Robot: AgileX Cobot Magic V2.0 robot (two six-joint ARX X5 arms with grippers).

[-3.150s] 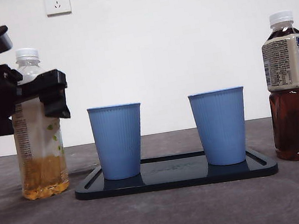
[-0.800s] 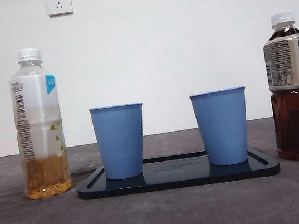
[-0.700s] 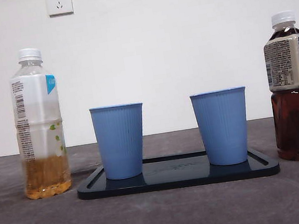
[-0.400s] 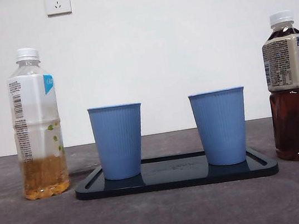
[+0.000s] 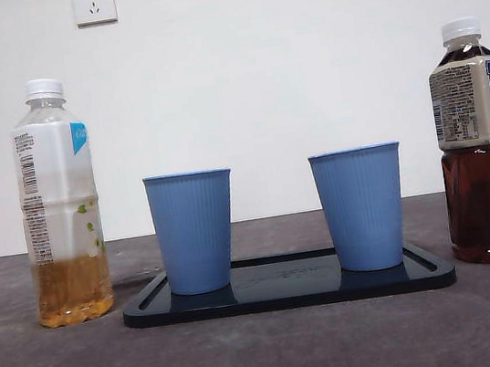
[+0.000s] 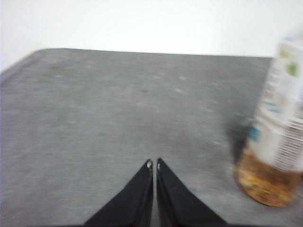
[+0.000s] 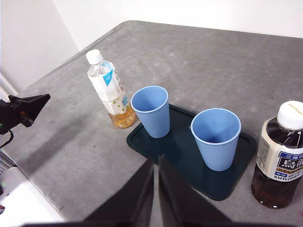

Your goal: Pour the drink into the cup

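Two blue ribbed cups [image 5: 194, 231] [image 5: 361, 208] stand upright on a dark tray [image 5: 289, 295]. In the right wrist view the cups [image 7: 151, 111] [image 7: 216, 137] show only blue insides. Left of the tray stands a capped clear bottle [image 5: 60, 202] with a little amber drink at the bottom. To the right is a capped bottle of dark tea [image 5: 479, 144]. My left gripper [image 6: 153, 163] is shut and holds nothing, low over the table and well off to the side of the amber bottle [image 6: 274, 137]. My right gripper [image 7: 156, 161] is shut, high above the tray [image 7: 184, 151].
The grey table [image 5: 271, 355] runs wide in front of the tray. Its edge [image 7: 28, 90] lies beyond the amber bottle [image 7: 110, 90], where the left arm's black tip [image 7: 45, 97] shows. A white wall with sockets [image 5: 93, 1] stands behind.
A gripper that stood at the amber bottle 3.3 s ago has left the front view. The bottle stays upright in place, and nothing has moved over the last second.
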